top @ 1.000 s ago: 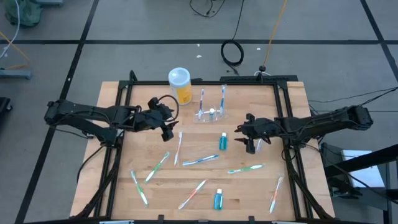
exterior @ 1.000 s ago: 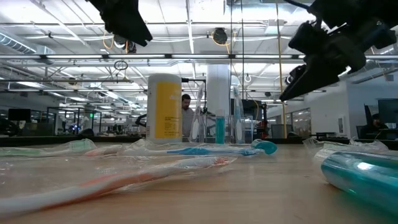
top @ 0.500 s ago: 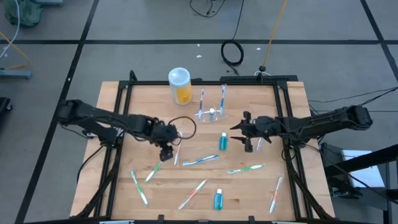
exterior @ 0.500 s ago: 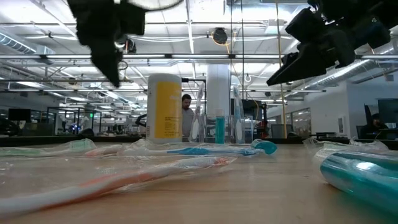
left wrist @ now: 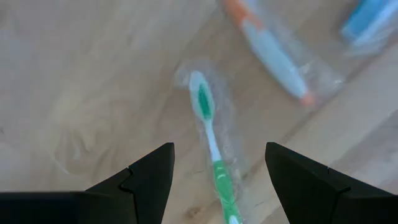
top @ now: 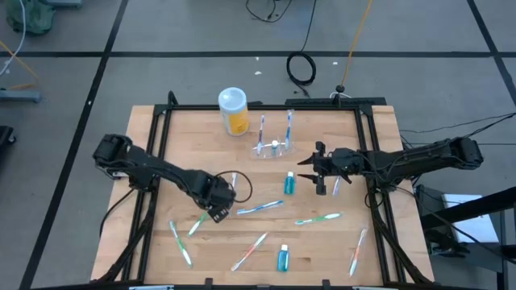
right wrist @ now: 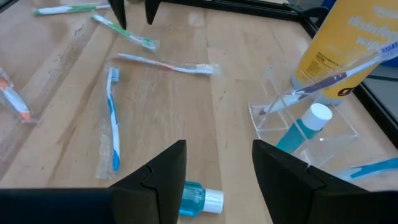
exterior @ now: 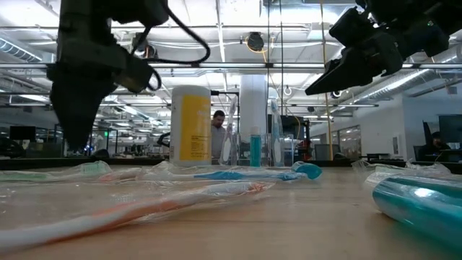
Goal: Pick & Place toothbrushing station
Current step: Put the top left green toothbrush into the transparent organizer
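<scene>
Left claw [top: 218, 211] spread open and empty above a wrapped green toothbrush [left wrist: 211, 146] on the wooden tabletop [top: 322, 242], right claw [top: 305, 169] open and empty, near the clear toothbrushing station [top: 274, 147].

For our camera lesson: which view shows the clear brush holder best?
The right wrist view: the holder is near, its slots plain. The high view shows it small; the low view shows it far off; the left wrist view misses it.

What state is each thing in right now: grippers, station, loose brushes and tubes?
left gripper: open, over a wrapped green toothbrush
right gripper: open, empty, beside the station
toothbrushing station: upright, holding two toothbrushes and a tube
yellow cup: upright, capped
blue tube: lying flat
blue toothbrush: lying flat, wrapped
</scene>
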You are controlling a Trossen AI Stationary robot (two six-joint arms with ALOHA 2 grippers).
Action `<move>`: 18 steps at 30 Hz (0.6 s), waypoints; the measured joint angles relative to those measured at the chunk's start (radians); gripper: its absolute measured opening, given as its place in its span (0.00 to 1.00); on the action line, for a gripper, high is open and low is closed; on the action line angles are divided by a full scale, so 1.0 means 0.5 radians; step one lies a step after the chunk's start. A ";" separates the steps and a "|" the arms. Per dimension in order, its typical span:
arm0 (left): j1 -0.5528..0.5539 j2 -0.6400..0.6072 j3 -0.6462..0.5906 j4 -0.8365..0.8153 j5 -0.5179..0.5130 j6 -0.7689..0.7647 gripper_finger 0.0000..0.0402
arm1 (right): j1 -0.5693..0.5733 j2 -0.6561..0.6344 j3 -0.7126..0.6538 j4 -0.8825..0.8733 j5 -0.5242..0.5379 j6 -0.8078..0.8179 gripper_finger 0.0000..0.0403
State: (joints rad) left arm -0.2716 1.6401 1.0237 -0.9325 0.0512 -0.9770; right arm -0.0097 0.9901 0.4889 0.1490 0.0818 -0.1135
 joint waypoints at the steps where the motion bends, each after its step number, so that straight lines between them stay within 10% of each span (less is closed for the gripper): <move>1: -0.011 0.033 0.000 -0.001 -0.006 -0.034 0.64 | 0.000 0.000 0.000 0.001 0.000 0.000 0.44; 12: -0.015 0.318 0.010 0.148 0.013 0.021 0.62 | 0.000 0.000 0.000 0.000 -0.001 0.001 0.44; 18: 0.032 0.308 0.008 0.122 0.050 0.163 0.41 | 0.000 0.000 0.000 -0.001 -0.001 0.001 0.44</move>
State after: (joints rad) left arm -0.2558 1.7939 1.0279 -0.8714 0.0763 -0.8954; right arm -0.0097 0.9901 0.4889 0.1486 0.0814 -0.1131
